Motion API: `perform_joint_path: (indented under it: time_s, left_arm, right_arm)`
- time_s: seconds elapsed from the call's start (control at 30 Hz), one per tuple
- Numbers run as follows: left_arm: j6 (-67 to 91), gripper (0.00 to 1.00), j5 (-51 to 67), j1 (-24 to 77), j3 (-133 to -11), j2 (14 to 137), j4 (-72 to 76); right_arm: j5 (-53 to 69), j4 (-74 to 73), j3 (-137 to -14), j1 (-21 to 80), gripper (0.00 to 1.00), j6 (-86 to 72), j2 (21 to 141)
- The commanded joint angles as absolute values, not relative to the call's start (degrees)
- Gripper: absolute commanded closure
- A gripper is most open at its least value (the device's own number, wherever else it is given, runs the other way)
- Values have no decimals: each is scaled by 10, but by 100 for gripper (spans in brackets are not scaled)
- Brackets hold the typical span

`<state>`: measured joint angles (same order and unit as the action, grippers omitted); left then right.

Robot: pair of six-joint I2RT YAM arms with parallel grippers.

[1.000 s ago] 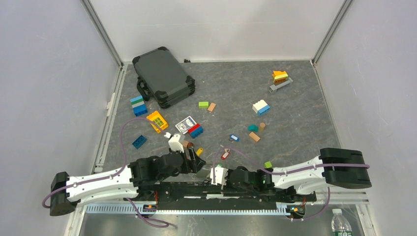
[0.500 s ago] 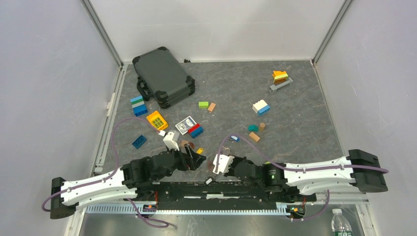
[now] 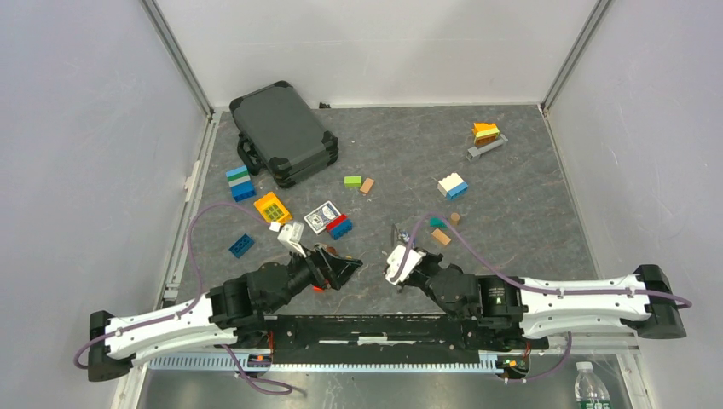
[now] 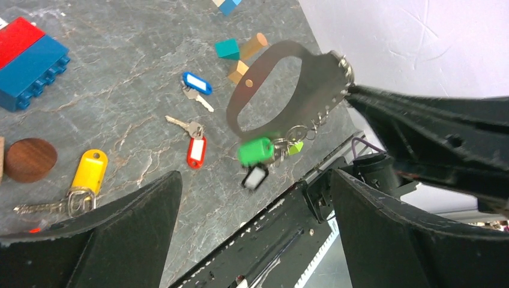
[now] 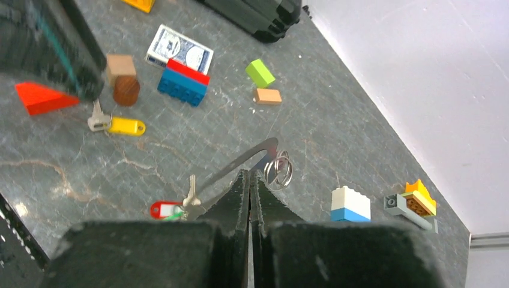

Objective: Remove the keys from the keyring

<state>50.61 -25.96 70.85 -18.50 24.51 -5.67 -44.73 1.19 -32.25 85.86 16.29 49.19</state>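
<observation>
My right gripper (image 5: 249, 174) is shut on the keyring (image 5: 240, 162), a thin grey metal loop, and holds it above the table. In the left wrist view the keyring (image 4: 282, 84) hangs from the right gripper's fingers (image 4: 420, 114). A green-tagged key (image 4: 255, 150) and a black-tagged key (image 4: 255, 177) dangle from it. My left gripper (image 4: 255, 201) is open and empty, just short of the dangling keys. A blue key (image 4: 197, 84), a red key (image 4: 195, 150) and a yellow key (image 4: 89, 171) lie loose on the table. In the top view the left gripper (image 3: 345, 268) faces the right gripper (image 3: 396, 257).
A dark case (image 3: 281, 132) stands at the back left. A card box (image 5: 180, 49), a red-and-blue brick (image 5: 183, 81), a red wedge (image 5: 42, 96) and a brown disc (image 4: 30, 159) lie near the grippers. Other blocks are scattered further back. The black base rail (image 4: 288, 240) runs along the near edge.
My right arm has swung away from the base with the keyring, lifting it off the table. My left gripper has risen.
</observation>
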Motion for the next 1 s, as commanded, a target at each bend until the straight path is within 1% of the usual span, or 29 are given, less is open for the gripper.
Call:
perform_joint_path:
  time_s: [0.0,0.17,0.3,0.43,0.53,0.63,0.73,0.87,0.97]
  left_arm:
    - [430,0,-250,711,-175,260,55]
    - [337,0,-238,711,-169,261,123]
    - [285,0,-206,711,-145,269,232]
    - [243,0,-162,711,-122,295,339]
    - [204,0,-149,710,-125,330,372]
    - [169,0,-158,711,-138,367,387]
    - [134,0,-134,711,-152,380,401]
    - [105,4,-85,711,-156,360,400]
    - [94,6,-40,711,-154,330,386]
  right_arm:
    - [-504,31,-391,858,100,158,484]
    - [-549,60,-431,859,100,161,487]
    - [-569,102,-451,859,100,167,492]
    - [-591,135,-473,859,100,171,497]
    - [-581,148,-486,859,100,168,498]
    - [-524,160,-478,859,100,178,483]
    - [-428,184,-441,859,100,222,447]
    - [-280,159,-409,859,100,277,390]
    - [-205,125,-401,859,100,301,361]
